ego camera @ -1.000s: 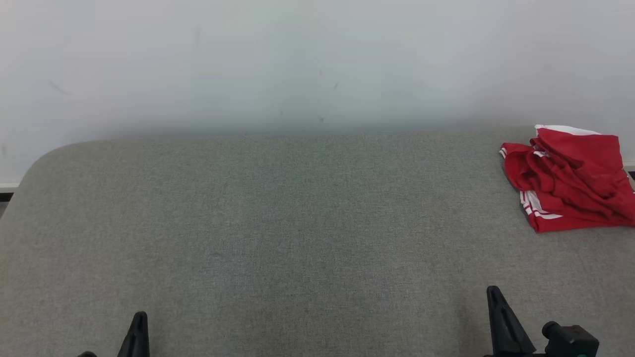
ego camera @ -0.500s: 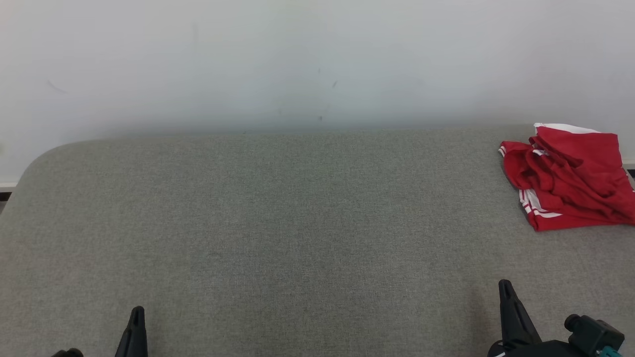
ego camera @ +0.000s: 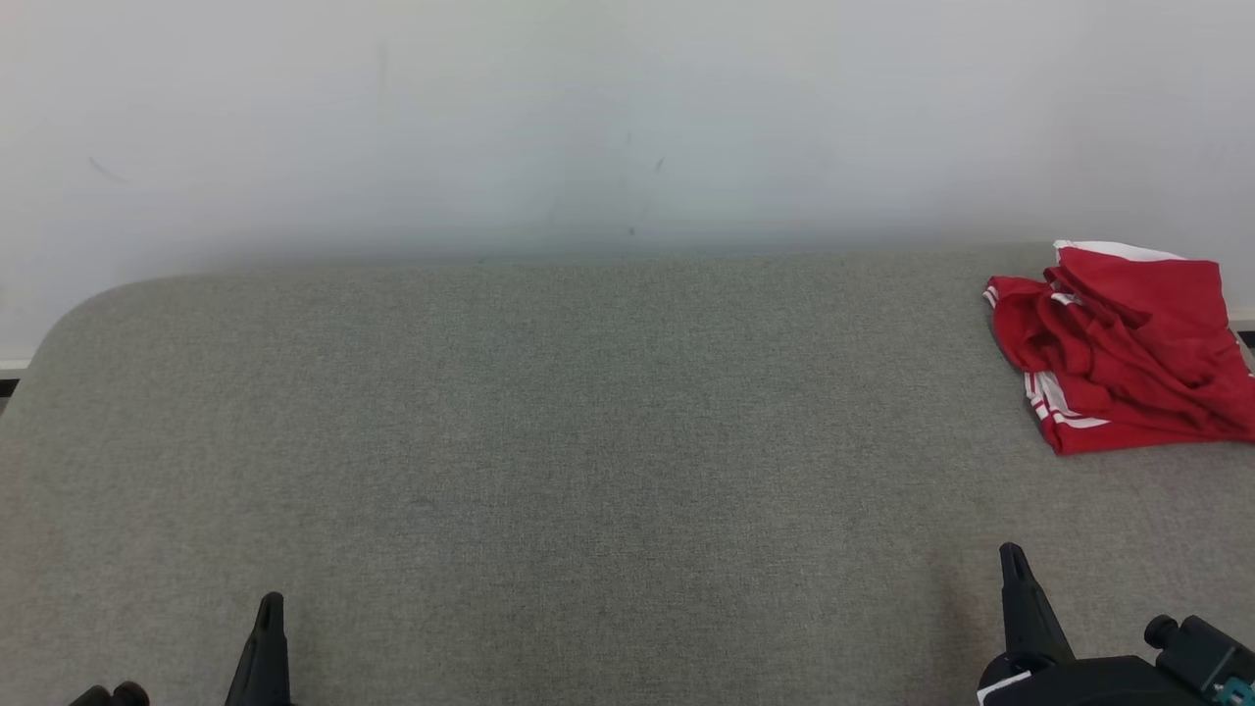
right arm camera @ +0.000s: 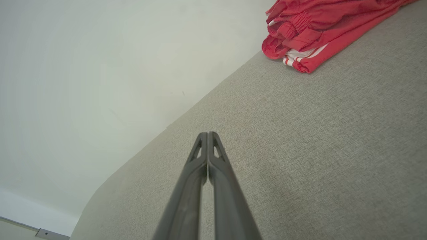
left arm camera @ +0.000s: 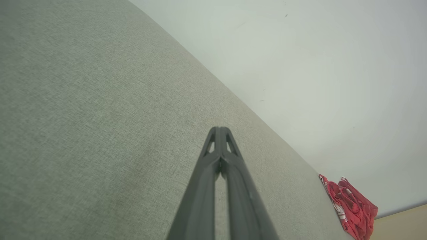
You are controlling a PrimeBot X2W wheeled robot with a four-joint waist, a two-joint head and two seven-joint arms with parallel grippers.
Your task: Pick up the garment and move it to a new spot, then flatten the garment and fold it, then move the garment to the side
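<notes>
A red garment [ego camera: 1128, 348] with white stripes lies crumpled at the far right of the grey fabric surface [ego camera: 588, 441], near the wall. It also appears in the left wrist view, garment [left arm camera: 352, 206], and in the right wrist view, garment [right arm camera: 317, 30]. My left gripper [ego camera: 269, 613] sits at the lower left, shut and empty, far from the garment. My right gripper [ego camera: 1013, 561] sits at the lower right, shut and empty, well short of the garment. Both wrist views show the fingertips pressed together: left gripper [left arm camera: 219, 130], right gripper [right arm camera: 207, 135].
A pale wall [ego camera: 627, 118] rises behind the grey surface. The surface's far left corner [ego camera: 88, 304] is rounded. A strip of floor and baseboard [ego camera: 10, 378] shows at the left edge.
The right gripper has shifted right and slightly forward, toward the garment. The left gripper has risen slightly in view. The garment has not moved.
</notes>
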